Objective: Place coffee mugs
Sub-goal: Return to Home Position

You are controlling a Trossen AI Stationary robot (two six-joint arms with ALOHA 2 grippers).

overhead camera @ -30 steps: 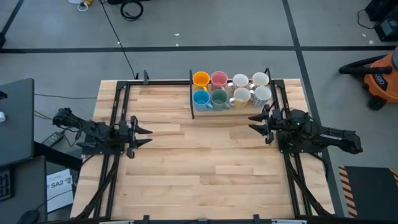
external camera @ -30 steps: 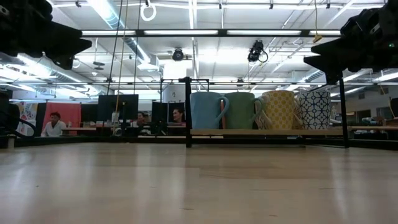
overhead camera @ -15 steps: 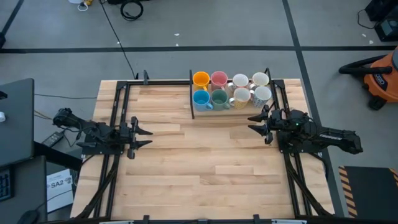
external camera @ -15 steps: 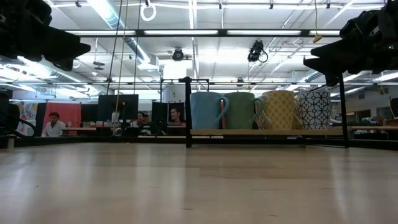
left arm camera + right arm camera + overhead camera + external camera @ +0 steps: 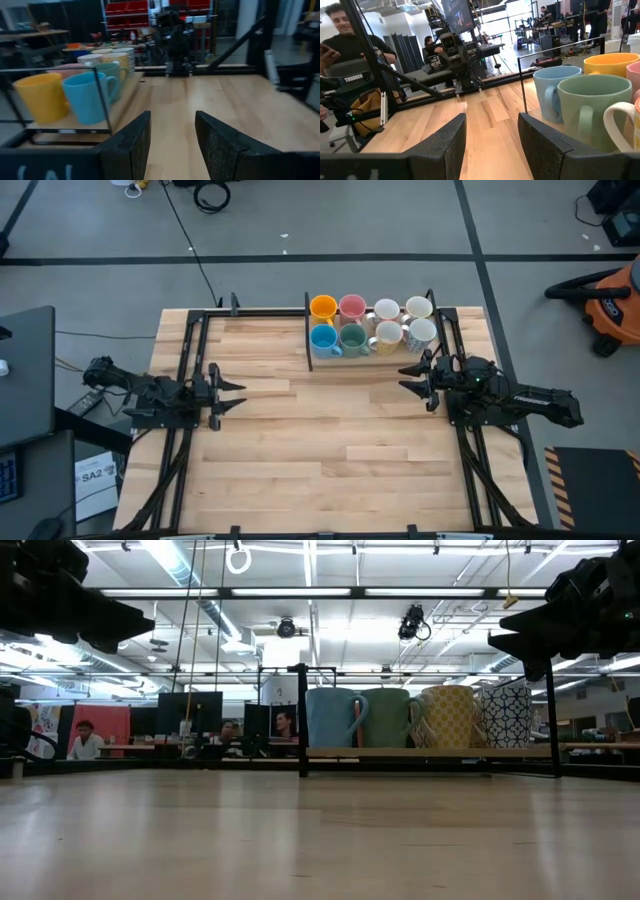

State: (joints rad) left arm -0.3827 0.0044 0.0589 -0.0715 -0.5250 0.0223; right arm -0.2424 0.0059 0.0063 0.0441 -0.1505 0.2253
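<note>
Wooden table point(image 5: 300, 440), eight coffee mugs point(image 5: 370, 325) on shelf point(image 5: 309, 345), left claw point(image 5: 238, 394), right claw point(image 5: 404, 377), both parted, empty

Two rows are stood upright on a shelf point(image 5: 420, 752) at the desk's point(image 5: 330, 430) far edge: orange mug point(image 5: 323, 307), pink mug point(image 5: 351, 307), two white mugs point(image 5: 386, 310) point(image 5: 418, 307) behind; blue mug point(image 5: 323, 337), green mug point(image 5: 353, 337), yellow-patterned mug point(image 5: 388, 336), blue-patterned mug point(image 5: 422, 332) in front.

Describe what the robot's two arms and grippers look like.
The left arm and right arm are matte black, slim and jointed. The left gripper and right gripper each end in two pointed black fingers, broad and flat up close. Faint white lettering marks the left one's base.
</note>
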